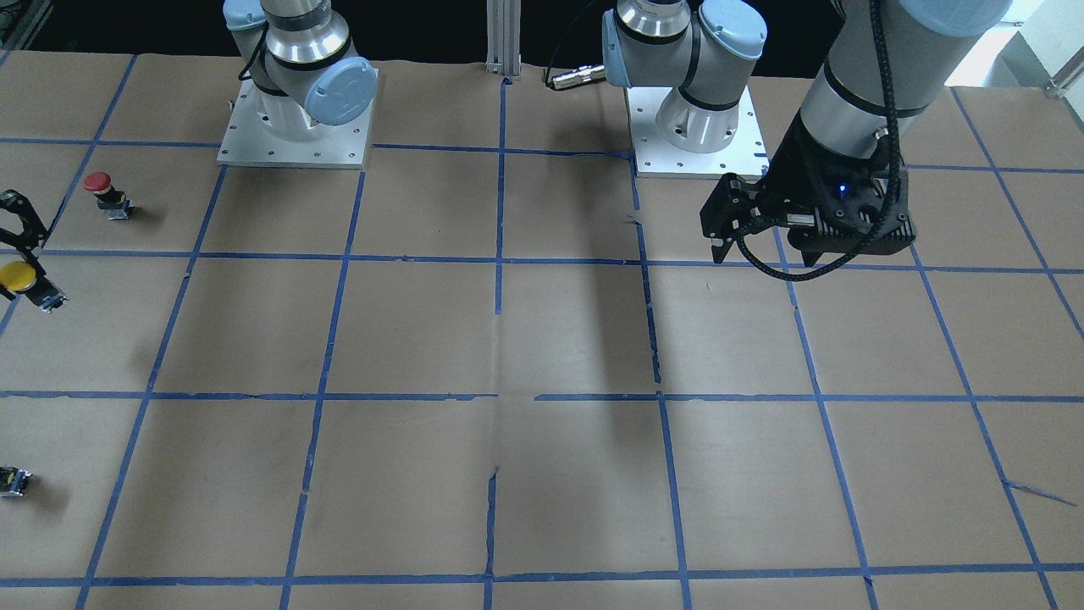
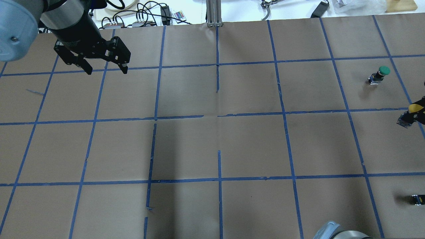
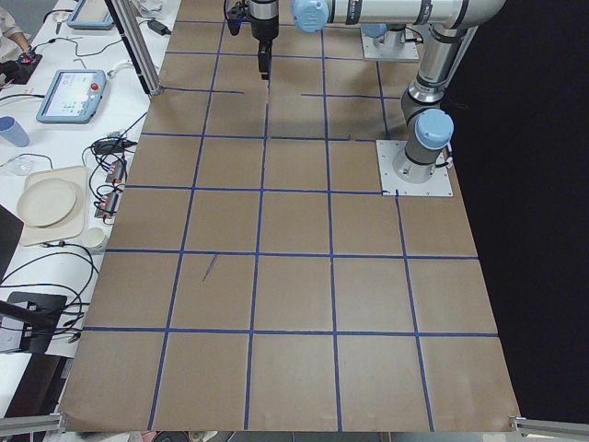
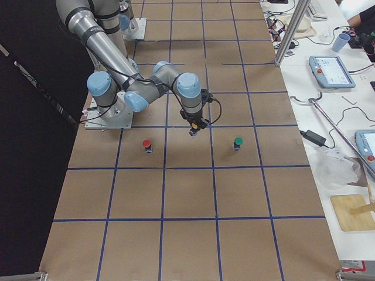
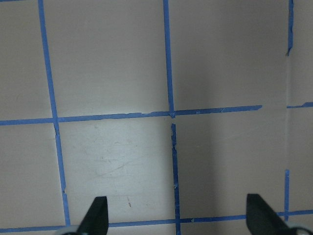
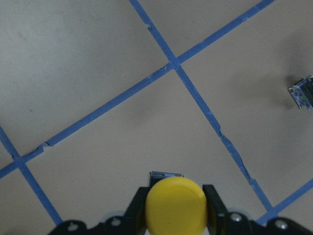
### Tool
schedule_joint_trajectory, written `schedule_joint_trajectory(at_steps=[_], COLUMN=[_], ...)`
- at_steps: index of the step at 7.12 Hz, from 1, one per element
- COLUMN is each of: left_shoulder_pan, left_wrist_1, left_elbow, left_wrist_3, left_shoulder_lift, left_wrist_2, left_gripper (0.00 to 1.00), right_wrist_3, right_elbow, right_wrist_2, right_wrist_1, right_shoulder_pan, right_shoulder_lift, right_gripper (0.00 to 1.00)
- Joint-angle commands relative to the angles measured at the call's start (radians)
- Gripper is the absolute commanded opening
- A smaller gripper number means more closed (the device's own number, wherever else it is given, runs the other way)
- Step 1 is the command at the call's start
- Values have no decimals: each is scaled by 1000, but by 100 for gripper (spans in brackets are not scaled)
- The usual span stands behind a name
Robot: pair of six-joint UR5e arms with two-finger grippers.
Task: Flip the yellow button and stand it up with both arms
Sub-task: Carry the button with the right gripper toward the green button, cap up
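The yellow button (image 6: 175, 215) is clamped between the fingers of my right gripper (image 6: 176, 205), with its round yellow cap facing the wrist camera. It also shows at the left edge of the front view (image 1: 18, 276) and the right edge of the overhead view (image 2: 415, 108), tilted, with its grey body (image 2: 403, 121) pointing down and sideways. It does not touch the table. My left gripper (image 2: 107, 70) is open and empty, high over the far left of the table, a long way from the button. Its two fingertips (image 5: 98, 215) show over bare paper.
A red-capped button (image 1: 102, 191) stands close to the right gripper. A green-capped button (image 2: 382, 71) stands on the other side of it. The tiny black-grey part at the overhead view's right edge is the red-capped button's base. Brown paper with blue tape lines (image 2: 217, 116) covers the table.
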Motion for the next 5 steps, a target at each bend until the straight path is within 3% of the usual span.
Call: schedule_joint_trajectory(at_steps=[1, 2, 5], left_shoulder_pan=[0, 2, -3], left_wrist_1=[38, 114, 109], left_elbow=[6, -8, -4], left_wrist_3=[-5, -14, -30], left_shoulder_lift=[-24, -53, -58], left_wrist_2=[4, 1, 0], left_gripper=[100, 100, 100], right_wrist_3=[-203, -256, -360], right_elbow=[37, 40, 42], right_wrist_2=[32, 32, 29], right_wrist_1=[-41, -57, -91], right_shoulder_pan=[-21, -21, -56], right_shoulder_lift=[4, 24, 98], right_gripper=[4, 4, 4])
